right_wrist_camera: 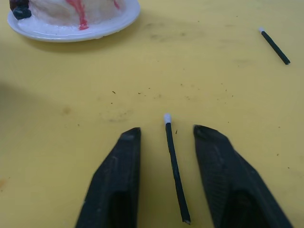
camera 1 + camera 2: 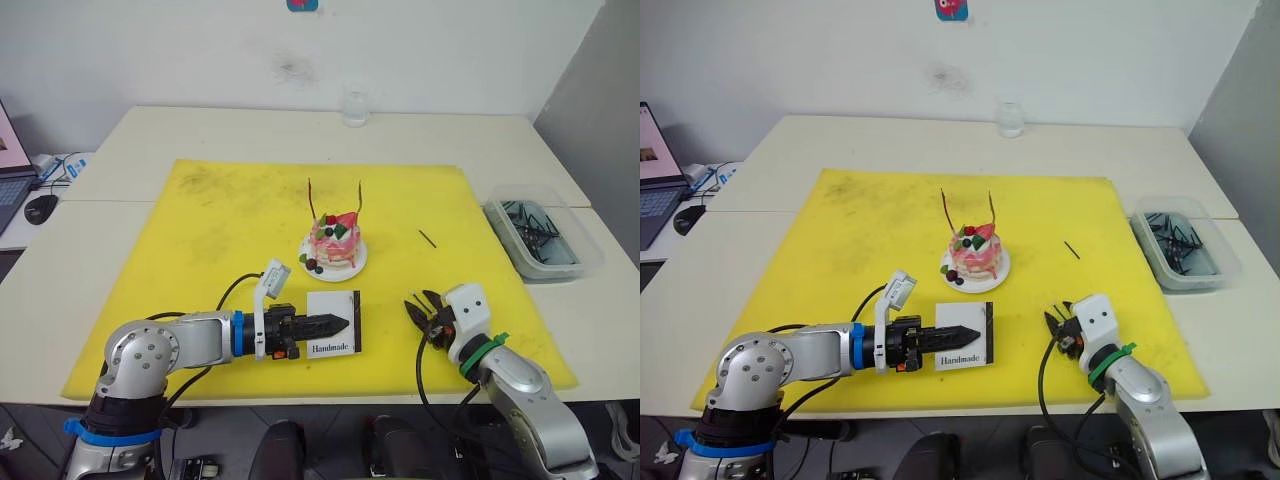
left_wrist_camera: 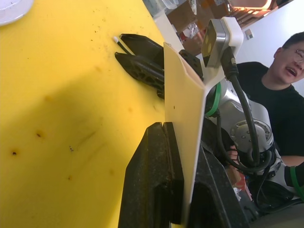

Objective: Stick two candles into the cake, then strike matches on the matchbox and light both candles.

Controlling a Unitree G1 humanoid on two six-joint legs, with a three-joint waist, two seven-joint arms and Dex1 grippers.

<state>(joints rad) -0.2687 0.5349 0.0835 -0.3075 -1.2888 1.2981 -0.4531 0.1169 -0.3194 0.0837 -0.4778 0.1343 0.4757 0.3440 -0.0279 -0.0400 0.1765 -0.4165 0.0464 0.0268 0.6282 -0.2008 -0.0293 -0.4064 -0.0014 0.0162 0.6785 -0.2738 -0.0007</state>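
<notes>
Right fingers (image 1: 166,137) apart astride a match (image 1: 175,168), left fingers (image 3: 183,190) clamped on the matchbox (image 2: 334,323)

Left tool (image 2: 335,323) clamped, right tool (image 1: 167,137) agape

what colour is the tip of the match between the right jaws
White, on a black stick; the match shows best in the right wrist view.

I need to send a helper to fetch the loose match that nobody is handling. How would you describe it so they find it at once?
Start at the yellow mat and find the cake on its white plate near the middle. The match lies flat on the mat on the cake's right, toward the clear bin. It is short, dark and straight, apart from everything, unlike the two tall candles standing in the cake.
</notes>
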